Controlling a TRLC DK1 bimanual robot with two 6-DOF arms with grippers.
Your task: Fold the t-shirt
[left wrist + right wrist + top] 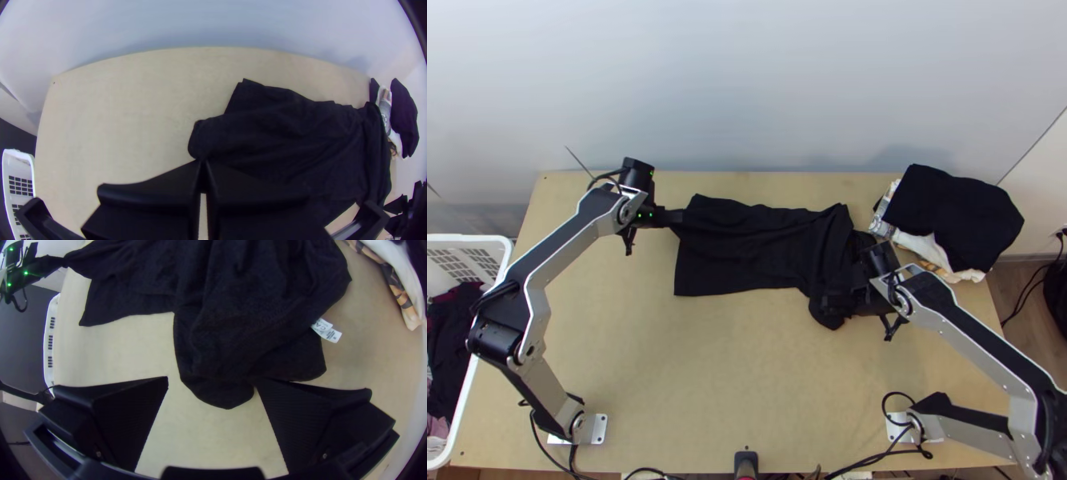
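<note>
Pinched the t-shirt (747, 248) by its edge with the left gripper (677, 217), held the right gripper (833, 302) released, at the bunched end

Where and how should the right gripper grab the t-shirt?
Probably by the rounded flap at the t-shirt's bunched end, descending from the table's near side: it juts that way, and its tip shows between the right gripper's open fingers.

The top view looks steeply down from high over the near edge of the worktop (627, 360). The left wrist view faces the far edge from low over the left part; the right wrist view looks closely down over the right. All three share the black t-shirt (747, 240) and white basket (475, 238).
</note>
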